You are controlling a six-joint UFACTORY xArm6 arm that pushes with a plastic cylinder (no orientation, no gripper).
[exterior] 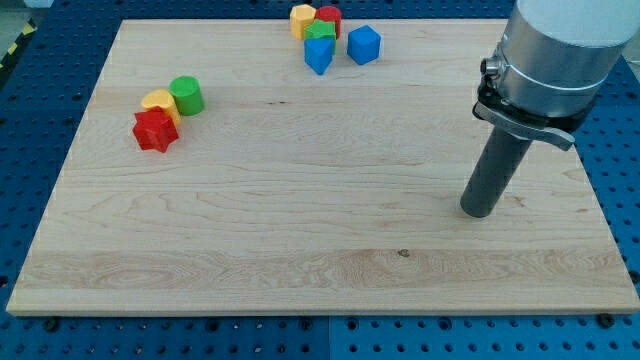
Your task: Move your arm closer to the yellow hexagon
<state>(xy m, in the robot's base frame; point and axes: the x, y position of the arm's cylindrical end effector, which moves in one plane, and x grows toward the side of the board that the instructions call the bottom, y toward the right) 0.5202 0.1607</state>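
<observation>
The yellow hexagon (pixel 303 20) sits at the view's top centre of the wooden board (pixel 300 250), in a cluster with a red block (pixel 329 19), a green block (pixel 321 31), a blue block (pixel 319 55) and a blue cube (pixel 364 45). My tip (pixel 477 212) rests on the board at the view's right, far below and to the right of the yellow hexagon, touching no block.
At the view's left stand a green cylinder (pixel 186 95), a yellow block (pixel 159 103) and a red star-shaped block (pixel 154 130), close together. A blue perforated table (pixel 40 110) surrounds the board.
</observation>
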